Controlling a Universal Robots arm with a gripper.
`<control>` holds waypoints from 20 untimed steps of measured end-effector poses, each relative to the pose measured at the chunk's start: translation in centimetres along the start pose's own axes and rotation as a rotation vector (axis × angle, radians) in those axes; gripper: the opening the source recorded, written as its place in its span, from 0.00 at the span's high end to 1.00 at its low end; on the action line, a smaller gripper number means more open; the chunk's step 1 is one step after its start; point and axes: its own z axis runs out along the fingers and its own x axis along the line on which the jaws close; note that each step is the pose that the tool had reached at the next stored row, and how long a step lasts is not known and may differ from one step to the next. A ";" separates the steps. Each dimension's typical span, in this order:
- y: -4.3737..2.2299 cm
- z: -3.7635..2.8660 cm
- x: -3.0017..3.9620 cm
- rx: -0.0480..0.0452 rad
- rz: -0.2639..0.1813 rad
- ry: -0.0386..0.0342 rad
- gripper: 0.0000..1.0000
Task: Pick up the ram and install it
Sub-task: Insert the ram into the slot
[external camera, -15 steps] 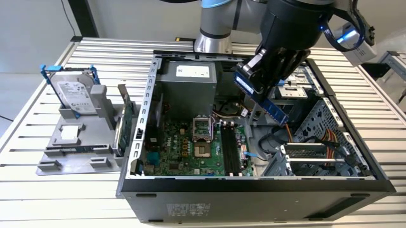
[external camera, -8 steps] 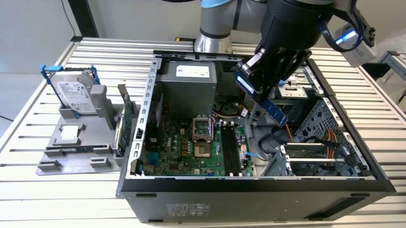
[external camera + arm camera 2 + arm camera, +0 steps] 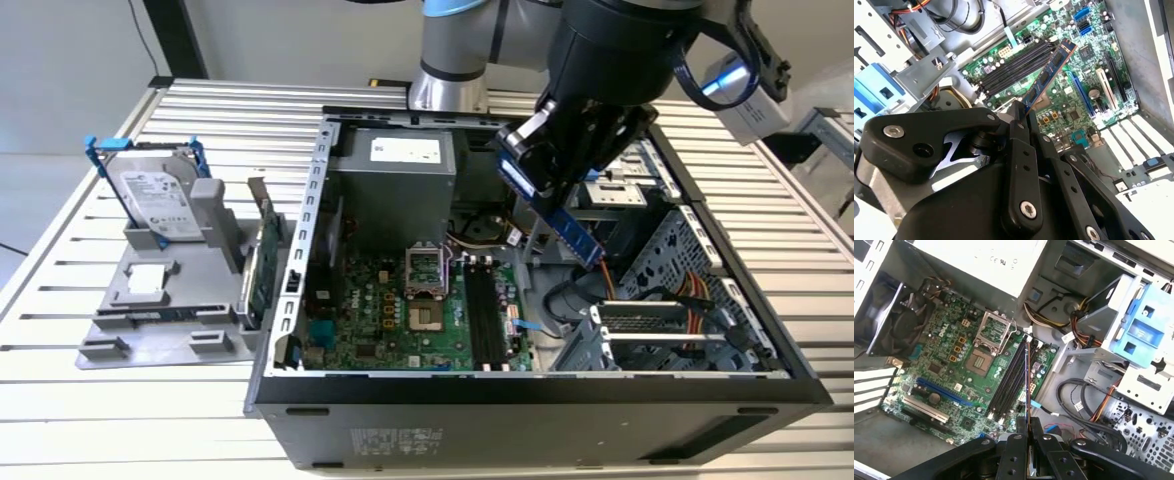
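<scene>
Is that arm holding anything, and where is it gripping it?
Yes: the gripper is shut on the ram, pinching it near the middle; the ends jut out on both sides of the fingers.

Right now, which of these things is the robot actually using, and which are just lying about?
In the job: gripper, shut on the ram; memory slots on the motherboard.
Lying about: hard drive, expansion card, grey holder, all outside the computer case.

Exterior view: high, off-arm, looks down over the surface (image 3: 54,400) into the open case (image 3: 534,420). Both wrist views: mounted just behind the claw (image 3: 1027,422), close, facing down. All three views share the motherboard (image 3: 1059,102).
</scene>
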 end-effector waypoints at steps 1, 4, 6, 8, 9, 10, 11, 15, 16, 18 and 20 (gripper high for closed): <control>0.00 0.00 0.00 0.0003 0.006 -0.0001 1.00; 0.00 0.00 0.00 0.0012 0.023 -0.0006 1.00; 0.00 0.00 0.00 0.0017 0.035 -0.0009 1.00; 0.00 0.00 0.00 0.0023 0.047 -0.0012 1.00; 0.00 0.00 0.00 0.0025 0.052 -0.0013 1.00; 0.00 0.00 0.00 0.0028 0.058 -0.0015 1.00; 0.00 0.00 0.00 0.0030 0.064 -0.0017 1.00; 0.00 0.00 0.00 0.0040 0.085 -0.0023 1.00; 0.00 0.00 0.00 0.0043 0.091 -0.0023 1.00; 0.00 0.00 0.00 0.0048 0.100 -0.0026 1.00; 0.00 0.00 0.00 0.0052 0.111 -0.0029 1.00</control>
